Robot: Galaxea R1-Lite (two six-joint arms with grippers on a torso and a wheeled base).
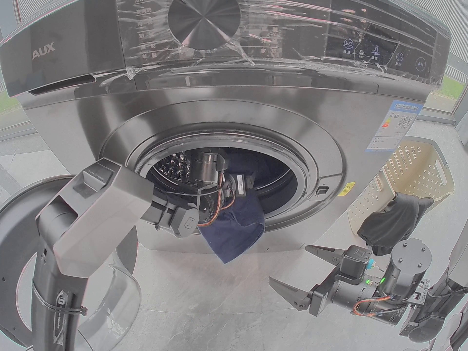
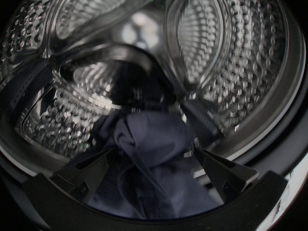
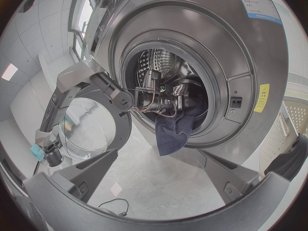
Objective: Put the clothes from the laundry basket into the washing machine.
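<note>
The washing machine [image 1: 243, 103] stands with its drum opening [image 1: 273, 171] uncovered. A navy garment [image 1: 236, 225] lies half in the drum and hangs down over the front lip. My left arm is inside the opening; in the left wrist view the left gripper [image 2: 157, 164] is open inside the drum, with the navy garment [image 2: 154, 135] bunched between its spread fingers. My right gripper [image 1: 292, 265] hangs open and empty low in front of the machine, left of the cream laundry basket [image 1: 419, 166]. A dark grey garment [image 1: 392, 220] is draped over the basket's rim.
The round glass door [image 1: 14, 269] is swung open at the lower left beside my left arm. Grey tiled floor [image 1: 219, 293] lies in front of the machine. The basket [image 3: 288, 129] stands against the machine's right side.
</note>
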